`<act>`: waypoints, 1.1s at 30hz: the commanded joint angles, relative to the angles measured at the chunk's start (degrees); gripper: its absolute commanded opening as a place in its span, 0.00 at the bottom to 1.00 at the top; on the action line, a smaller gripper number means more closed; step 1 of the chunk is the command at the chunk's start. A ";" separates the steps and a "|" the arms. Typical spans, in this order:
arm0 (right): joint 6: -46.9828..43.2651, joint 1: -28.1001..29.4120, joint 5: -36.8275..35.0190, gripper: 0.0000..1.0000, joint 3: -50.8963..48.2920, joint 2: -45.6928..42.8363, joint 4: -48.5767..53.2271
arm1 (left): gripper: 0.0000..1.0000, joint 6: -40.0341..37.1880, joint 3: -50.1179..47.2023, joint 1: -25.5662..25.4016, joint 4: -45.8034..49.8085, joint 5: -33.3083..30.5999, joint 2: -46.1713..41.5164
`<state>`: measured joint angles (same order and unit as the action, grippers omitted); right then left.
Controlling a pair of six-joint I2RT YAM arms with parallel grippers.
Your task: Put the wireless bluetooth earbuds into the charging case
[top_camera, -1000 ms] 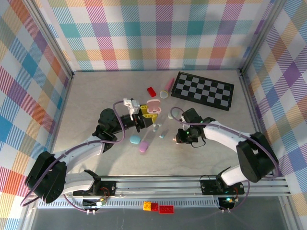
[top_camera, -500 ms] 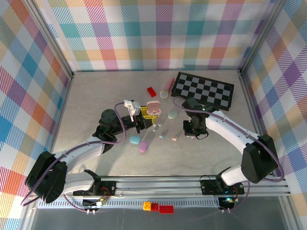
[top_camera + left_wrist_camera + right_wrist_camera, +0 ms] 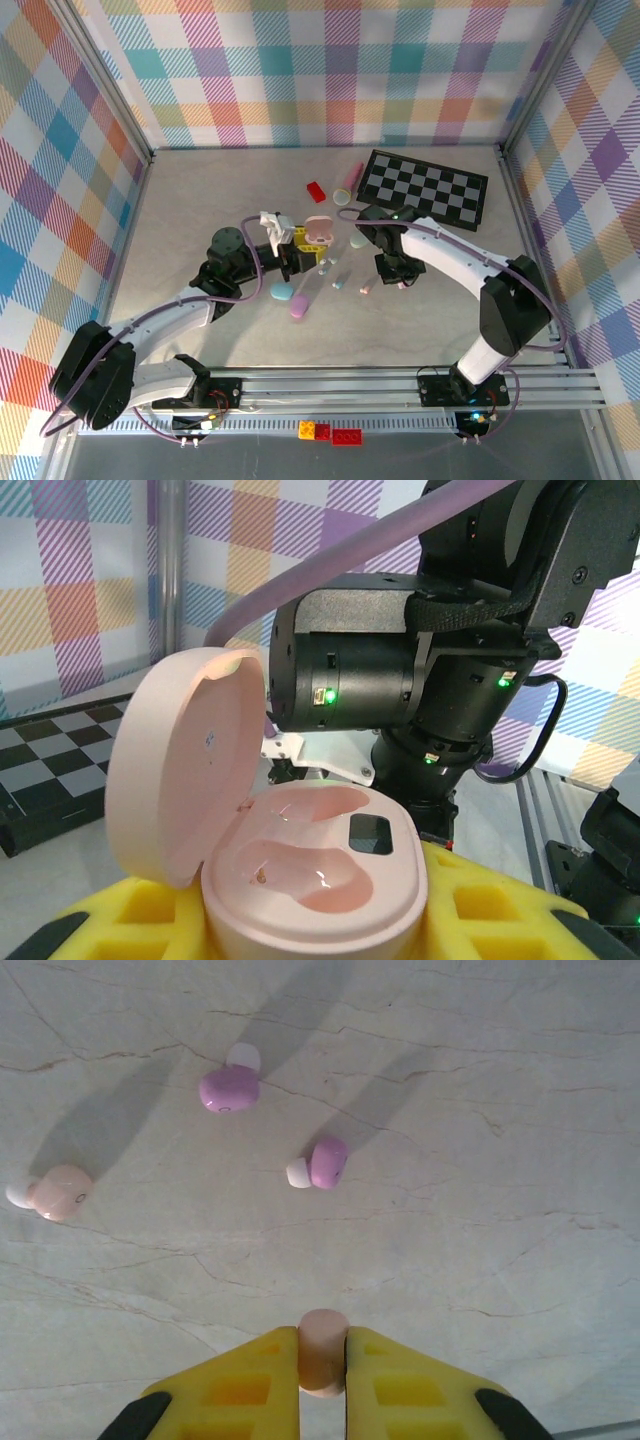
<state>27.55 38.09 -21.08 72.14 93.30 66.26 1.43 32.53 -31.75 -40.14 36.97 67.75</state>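
Observation:
My left gripper (image 3: 315, 925) is shut on the pink charging case (image 3: 310, 880), its yellow fingers (image 3: 500, 910) on both sides of the base. The lid (image 3: 185, 760) stands open and both wells look empty. In the top view the case (image 3: 320, 228) sits mid-table at the left gripper (image 3: 300, 246). My right gripper (image 3: 322, 1335) is shut on a pale pink earbud (image 3: 323, 1352), held above the table. Below it lie two purple earbuds (image 3: 230, 1087) (image 3: 322, 1163) and another pink earbud (image 3: 55, 1192). The right gripper (image 3: 388, 265) hangs just right of the case.
The right arm's black wrist (image 3: 400, 690) looms right behind the case. A teal case (image 3: 281, 291), a purple case (image 3: 299, 307) and a mint case (image 3: 360, 238) lie nearby. A chessboard (image 3: 424, 188) and a red brick (image 3: 316, 191) sit at the back.
The right arm has swung back and to the right with the pink earbud, away from the case. The left arm has barely moved.

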 commanded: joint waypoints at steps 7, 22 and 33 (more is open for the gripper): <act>-1.67 0.76 3.09 0.15 0.06 -2.18 -2.17 | 0.34 -3.10 0.34 0.77 3.16 0.27 -0.76; 2.15 1.00 18.47 0.14 7.72 -10.95 -7.63 | 0.33 -14.03 2.40 -2.19 0.54 -9.72 8.40; 1.60 2.42 21.72 0.15 15.34 -7.72 -9.42 | 0.33 -17.16 3.24 -7.11 1.29 -13.10 10.73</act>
<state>28.73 39.88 -1.76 85.38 84.23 57.98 -13.78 34.39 -37.80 -36.77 25.06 78.04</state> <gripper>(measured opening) 0.147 0.370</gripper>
